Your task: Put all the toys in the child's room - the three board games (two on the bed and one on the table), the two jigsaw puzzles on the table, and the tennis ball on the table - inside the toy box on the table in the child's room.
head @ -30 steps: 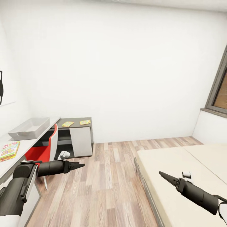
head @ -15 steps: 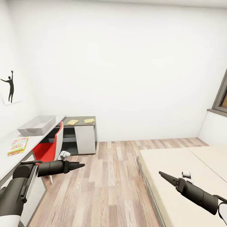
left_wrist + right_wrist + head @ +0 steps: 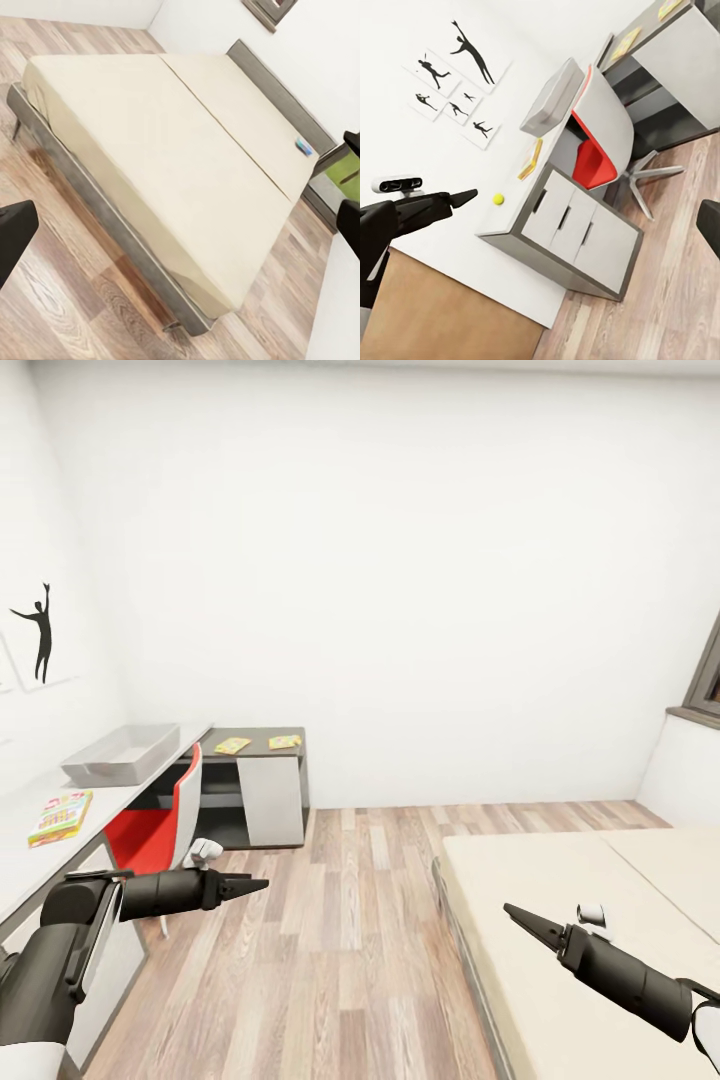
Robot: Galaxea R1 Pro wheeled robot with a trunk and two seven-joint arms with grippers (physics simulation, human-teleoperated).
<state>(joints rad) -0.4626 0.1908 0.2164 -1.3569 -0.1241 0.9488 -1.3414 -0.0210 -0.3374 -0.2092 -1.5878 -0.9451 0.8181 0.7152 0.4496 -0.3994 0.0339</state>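
The pale grey toy box sits on the table, with a colourful board game lying nearer me. Two jigsaw puzzles lie on the lower dark section. The tennis ball rests near the table's end. On the bed, a small blue board game lies at the far end. My left gripper hovers over the floor, open and empty. My right gripper hangs over the bed's edge, open and empty.
A red chair is tucked at the table, beside white drawers. Wood plank floor runs between table and bed. Black silhouette prints hang on the wall. A window frame is at far right.
The whole picture has slid right as the camera turned left, bringing more of the table and a wall print into view. Both arms hold the same pose.
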